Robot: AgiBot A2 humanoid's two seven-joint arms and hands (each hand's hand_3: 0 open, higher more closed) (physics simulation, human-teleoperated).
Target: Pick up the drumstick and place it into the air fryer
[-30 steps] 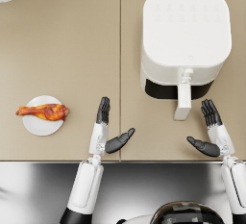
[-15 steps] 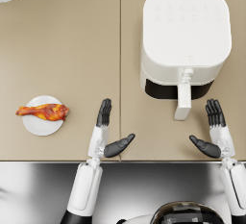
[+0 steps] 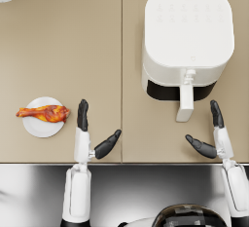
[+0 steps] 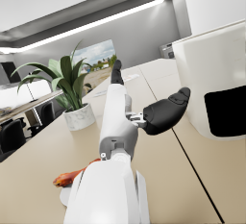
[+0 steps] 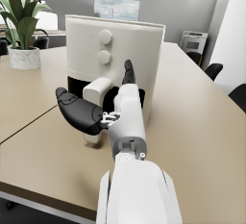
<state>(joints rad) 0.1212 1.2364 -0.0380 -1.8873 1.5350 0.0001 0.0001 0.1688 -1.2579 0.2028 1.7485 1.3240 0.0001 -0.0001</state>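
- The big flat tan table (image 3: 58,50) lies under both hands. A thin dark line runs down its middle, between the two hands.
- The big white boxy air fryer (image 3: 187,36) stands on the table in front of the right hand and well off to the right of the left hand. Its white drawer handle (image 3: 185,102) sticks out toward the robot, just to the left of the right hand's fingertips. The drawer looks shut, with a dark band showing under the white top.
- The white stone pot with a green leafy plant (image 4: 77,98) stands far in front of the left hand, near the table's left edge.
- The left hand (image 3: 90,133) is dark and floats over the near edge of the table. Its fingers are straight, its thumb sticks out to the side, and it holds nothing.
- The right hand (image 3: 211,133) is dark too and looks the same: fingers straight, thumb out to the side, nothing in it.
- The small round white plate (image 3: 43,119) sits on the table just to the left of the left hand, not touching it.
- The orange-brown cooked drumstick (image 3: 44,113) lies across that plate, near the left hand's fingertips but apart from them.
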